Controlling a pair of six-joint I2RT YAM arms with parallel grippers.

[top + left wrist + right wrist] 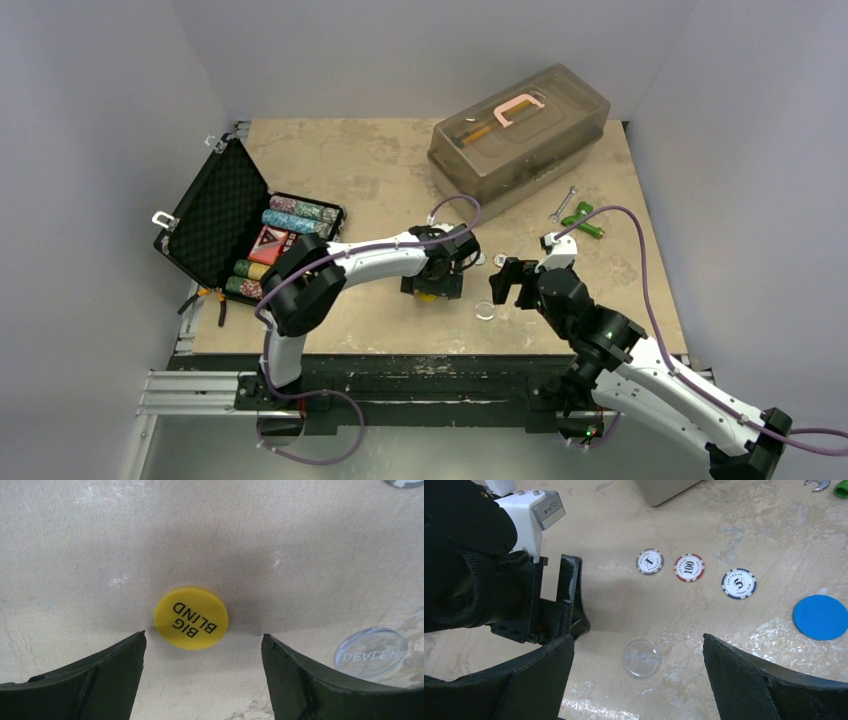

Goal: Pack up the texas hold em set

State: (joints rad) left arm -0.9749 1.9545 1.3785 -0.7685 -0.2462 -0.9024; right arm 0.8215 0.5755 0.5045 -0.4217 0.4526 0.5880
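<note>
The black briefcase (212, 213) lies open at the table's left, lid up, with rows of chips (298, 216) and a red card box (268, 243) inside. My left gripper (432, 285) is open, low over the table, with a yellow BIG BLIND disc (191, 617) just ahead of its fingertips, untouched. My right gripper (508, 290) is open above a clear DEALER disc (640, 658). Beyond it lie a grey chip (650, 561), a red 100 chip (689, 567), a blue 5 chip (739, 583) and a plain blue disc (820, 617).
A translucent grey tub (520, 140) with a pink handle (518, 108) stands at the back right. A wrench (564, 203) and a green-handled tool (583, 220) lie in front of it. Pliers (215, 305) lie by the left edge. The left gripper's body (524, 580) sits close to my right fingers.
</note>
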